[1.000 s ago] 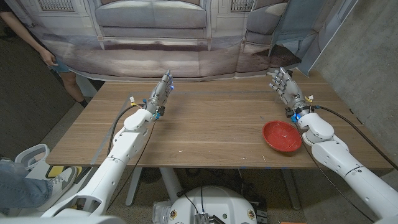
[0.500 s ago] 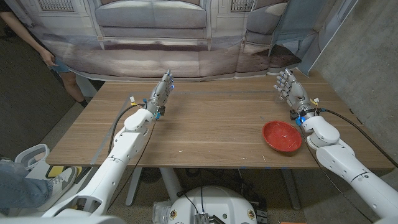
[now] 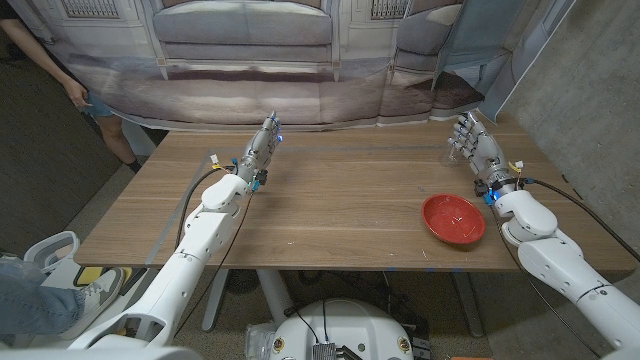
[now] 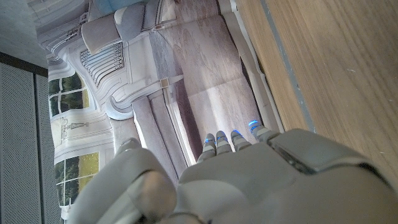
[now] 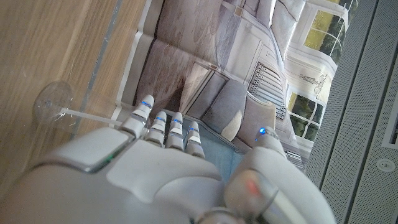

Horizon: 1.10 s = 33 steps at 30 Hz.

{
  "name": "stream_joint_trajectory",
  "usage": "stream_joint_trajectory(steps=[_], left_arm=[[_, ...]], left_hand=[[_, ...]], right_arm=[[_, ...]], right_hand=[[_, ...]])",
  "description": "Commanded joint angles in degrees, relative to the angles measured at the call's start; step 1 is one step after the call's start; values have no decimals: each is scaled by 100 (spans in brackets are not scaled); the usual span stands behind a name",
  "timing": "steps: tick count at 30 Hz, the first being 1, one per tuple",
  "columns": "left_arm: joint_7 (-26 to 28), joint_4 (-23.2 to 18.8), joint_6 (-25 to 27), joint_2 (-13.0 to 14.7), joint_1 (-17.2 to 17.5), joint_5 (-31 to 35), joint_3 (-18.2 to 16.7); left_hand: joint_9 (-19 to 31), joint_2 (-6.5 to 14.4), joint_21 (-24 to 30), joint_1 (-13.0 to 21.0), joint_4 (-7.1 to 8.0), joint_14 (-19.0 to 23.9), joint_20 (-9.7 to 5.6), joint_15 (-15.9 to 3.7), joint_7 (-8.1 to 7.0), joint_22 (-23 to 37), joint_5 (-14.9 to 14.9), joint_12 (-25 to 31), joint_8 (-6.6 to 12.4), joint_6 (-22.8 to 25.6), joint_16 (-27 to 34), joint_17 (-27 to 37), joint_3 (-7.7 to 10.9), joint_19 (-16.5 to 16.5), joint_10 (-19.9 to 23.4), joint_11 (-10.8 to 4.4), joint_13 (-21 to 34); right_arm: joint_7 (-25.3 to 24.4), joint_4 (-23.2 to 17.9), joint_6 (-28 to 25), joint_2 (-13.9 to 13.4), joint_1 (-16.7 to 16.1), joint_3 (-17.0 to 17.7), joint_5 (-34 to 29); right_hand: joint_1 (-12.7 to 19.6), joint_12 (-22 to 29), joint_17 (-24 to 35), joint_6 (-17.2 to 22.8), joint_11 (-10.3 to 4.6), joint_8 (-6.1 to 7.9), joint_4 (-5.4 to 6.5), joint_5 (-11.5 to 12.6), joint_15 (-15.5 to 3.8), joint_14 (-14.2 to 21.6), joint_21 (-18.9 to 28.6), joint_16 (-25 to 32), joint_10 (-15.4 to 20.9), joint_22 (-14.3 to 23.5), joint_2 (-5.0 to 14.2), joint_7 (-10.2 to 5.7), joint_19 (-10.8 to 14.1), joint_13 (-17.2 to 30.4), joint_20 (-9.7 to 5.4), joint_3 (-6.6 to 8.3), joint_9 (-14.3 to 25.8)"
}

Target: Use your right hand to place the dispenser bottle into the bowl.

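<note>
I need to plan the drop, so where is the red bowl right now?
In the head view the red bowl sits on the wooden table near its front right edge, just nearer the robot than the raised right hand.

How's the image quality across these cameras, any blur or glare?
Head view: even, soft light, sharp on the red bowl and wooden table. Left wrist view: left hand close and slightly soft. Right wrist view: right hand close and soft, window backdrop bright.
</note>
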Motion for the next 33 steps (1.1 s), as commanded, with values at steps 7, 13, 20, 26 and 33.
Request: stream_joint_trajectory(steps=[7,13,20,26,33], left_arm=[[4,-69,39,56,50,-14,-21],[12,-102,50,71,62,-9,-22],[37,-188,82,99,100,3,-19],[78,-309,110,141,174,-1,-42],[120,-437,166,185,259,-9,-48]], left_hand=[[15,17,26,81,-24,25,-62,-10,48,13,21,56,25,44,26,29,-11,26,40,19,18],[15,20,25,89,-28,39,-58,-6,51,13,22,57,27,59,28,29,-16,30,52,23,18],[16,26,27,101,-33,45,-53,-1,56,13,22,55,27,70,26,29,-22,44,57,25,18],[16,30,25,110,-36,50,-46,-7,57,13,22,54,28,81,24,29,-27,48,63,27,18],[16,33,22,119,-40,53,-44,1,57,13,22,52,29,97,22,29,-34,49,66,27,19]], right_arm=[[-145,48,-166,-41,-59,194,-124],[-263,143,-158,-46,-17,192,-313],[-395,180,-219,-62,-9,234,-417],[-682,100,-363,-124,-86,297,-629],[-802,122,-439,-103,-91,360,-689]], right_hand=[[69,74,9,75,-27,16,-40,-16,-30,61,16,33,137,15,23,-36,89,21,30,-10,15],[81,87,9,97,-47,23,-46,-12,-62,66,14,30,174,14,25,-61,98,22,23,-12,16],[94,89,8,119,-94,29,-54,-7,-107,77,7,29,187,13,25,-95,94,23,12,-14,16],[106,94,8,124,-124,28,-61,-1,-101,101,-3,33,207,12,22,-112,82,24,10,-18,17],[119,99,8,139,-138,31,-68,5,-109,122,-2,36,227,10,21,-136,96,24,9,-21,18]])
